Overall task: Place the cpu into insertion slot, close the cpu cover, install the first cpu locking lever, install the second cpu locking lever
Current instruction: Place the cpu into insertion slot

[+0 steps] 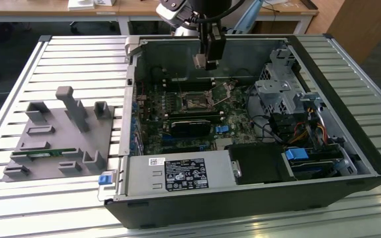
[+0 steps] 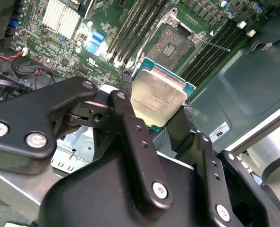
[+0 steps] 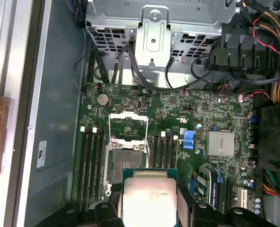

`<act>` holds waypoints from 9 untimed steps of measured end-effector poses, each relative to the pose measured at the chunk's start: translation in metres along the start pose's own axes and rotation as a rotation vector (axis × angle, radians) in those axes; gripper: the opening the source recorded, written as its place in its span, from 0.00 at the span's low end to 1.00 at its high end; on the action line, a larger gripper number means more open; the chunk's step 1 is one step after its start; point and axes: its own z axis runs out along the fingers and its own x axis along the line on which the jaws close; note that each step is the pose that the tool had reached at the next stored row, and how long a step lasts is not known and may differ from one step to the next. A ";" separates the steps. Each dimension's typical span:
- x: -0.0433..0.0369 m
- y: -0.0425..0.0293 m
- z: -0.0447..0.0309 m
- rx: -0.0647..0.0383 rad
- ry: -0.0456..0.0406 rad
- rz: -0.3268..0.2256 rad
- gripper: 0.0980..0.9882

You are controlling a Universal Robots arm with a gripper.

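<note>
Placement is not yet done: your gripper [image 1: 202, 63] has its jaws clamped on the cpu [image 2: 158, 94], held in the air over the board near the empty insertion slot [image 3: 124, 163], whose cpu cover [image 3: 128, 115] stands open, so seating, closing and locking are all left.

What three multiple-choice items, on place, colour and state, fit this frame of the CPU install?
1. Where is the cpu?
A. On the case floor.
B. In the jaws of the gripper.
C. On the grey fixture.

2. What colour is the motherboard?
A. Green.
B. Red.
C. White.

3. How is the insertion slot?
A. Shut under its cover.
B. Holding a chip.
C. Open and empty.

Answers: 1 B, the jaws clamp the chip's edges in both wrist views; 2 A, its surface is green throughout; 3 C, its dark centre lies bare.
</note>
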 end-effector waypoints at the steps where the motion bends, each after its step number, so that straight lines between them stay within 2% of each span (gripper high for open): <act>1: 0.0000 0.0000 0.0002 0.000 0.0000 0.000 0.50; 9: 0.0000 -0.0002 0.0017 0.000 0.0000 0.000 0.50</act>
